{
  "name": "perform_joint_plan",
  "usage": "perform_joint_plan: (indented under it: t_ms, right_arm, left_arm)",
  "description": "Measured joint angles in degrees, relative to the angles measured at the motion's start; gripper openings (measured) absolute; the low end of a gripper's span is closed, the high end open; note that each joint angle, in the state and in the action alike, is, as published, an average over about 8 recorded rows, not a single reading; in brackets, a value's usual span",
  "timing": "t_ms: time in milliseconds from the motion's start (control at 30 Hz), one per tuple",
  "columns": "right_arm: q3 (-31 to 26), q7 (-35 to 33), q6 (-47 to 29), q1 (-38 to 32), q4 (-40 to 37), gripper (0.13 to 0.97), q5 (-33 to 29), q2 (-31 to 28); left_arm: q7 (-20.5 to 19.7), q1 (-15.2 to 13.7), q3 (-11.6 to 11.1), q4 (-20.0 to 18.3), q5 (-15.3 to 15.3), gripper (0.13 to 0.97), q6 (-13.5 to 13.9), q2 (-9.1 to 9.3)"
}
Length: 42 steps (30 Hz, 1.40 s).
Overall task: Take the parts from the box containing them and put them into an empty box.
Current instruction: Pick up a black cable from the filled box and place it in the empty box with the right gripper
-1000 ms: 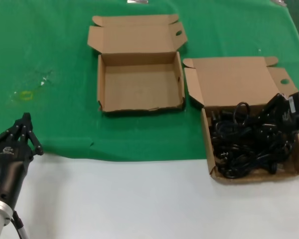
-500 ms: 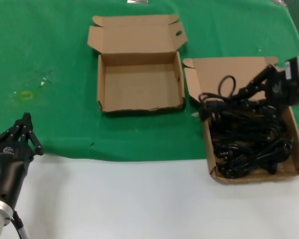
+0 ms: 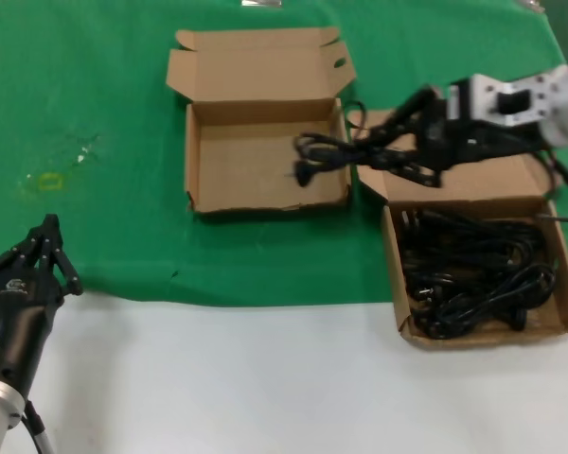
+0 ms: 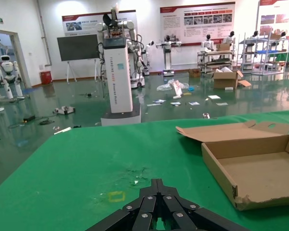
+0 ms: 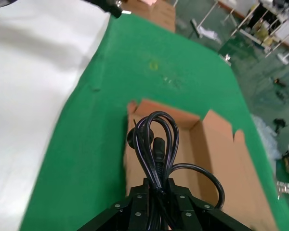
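Note:
My right gripper [image 3: 418, 106] is shut on one black power cord [image 3: 327, 151] and holds it in the air, with the coil and plug hanging over the right side of the empty box [image 3: 237, 151]. In the right wrist view the cord [image 5: 156, 144] runs out between the closed fingers of this gripper [image 5: 160, 185], above the empty box [image 5: 192, 144]. The box containing the parts [image 3: 395, 274] sits at the right, holding a tangle of black cords [image 3: 473, 270]. My left gripper [image 3: 49, 227] is shut and empty, parked at the near left.
Both boxes lie on a green cloth [image 3: 104, 76]; bare white table [image 3: 265, 378] runs along the front. The open lids [image 3: 256, 66] lie flat behind the boxes. A small yellow mark [image 3: 49, 180] is on the cloth at left. The left wrist view shows the empty box [image 4: 260, 168].
My right gripper has lifted one cord out of the right-hand box and carried it left, over the edge of the empty box. The left arm has not moved.

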<state>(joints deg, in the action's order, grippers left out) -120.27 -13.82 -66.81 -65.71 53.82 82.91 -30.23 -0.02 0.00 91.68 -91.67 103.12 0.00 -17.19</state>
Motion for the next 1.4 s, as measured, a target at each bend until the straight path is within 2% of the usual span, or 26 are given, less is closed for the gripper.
perform_joint_plan:
  t_ms: [300, 700, 833, 1033, 1400]
  right_arm:
    - [-0.1, -6.9, 6.1, -3.3, -12.4, 0.212, 0.7, 9.9]
    - [3.0, -24.1, 13.3, -11.4, -39.5, 0.211, 3.5, 22.9]
    - [4.4, -28.9, 16.3, -13.4, -46.3, 0.211, 4.3, 26.0]
    - [5.8, -32.9, 20.8, -14.1, -51.1, 0.211, 4.8, 28.5]
    - [7.4, -36.8, 26.2, -13.1, -53.0, 0.211, 5.1, 29.8]
  left_arm:
    - [0.0, 0.0, 0.0, 0.0, 0.0, 0.144, 0.0, 0.0]
    - [0.0, 0.0, 0.0, 0.0, 0.0, 0.144, 0.0, 0.0]
    - [0.0, 0.0, 0.0, 0.0, 0.0, 0.144, 0.0, 0.0]
    - [0.0, 0.0, 0.0, 0.0, 0.0, 0.144, 0.0, 0.0]
    - [0.0, 0.0, 0.0, 0.0, 0.0, 0.144, 0.0, 0.0]
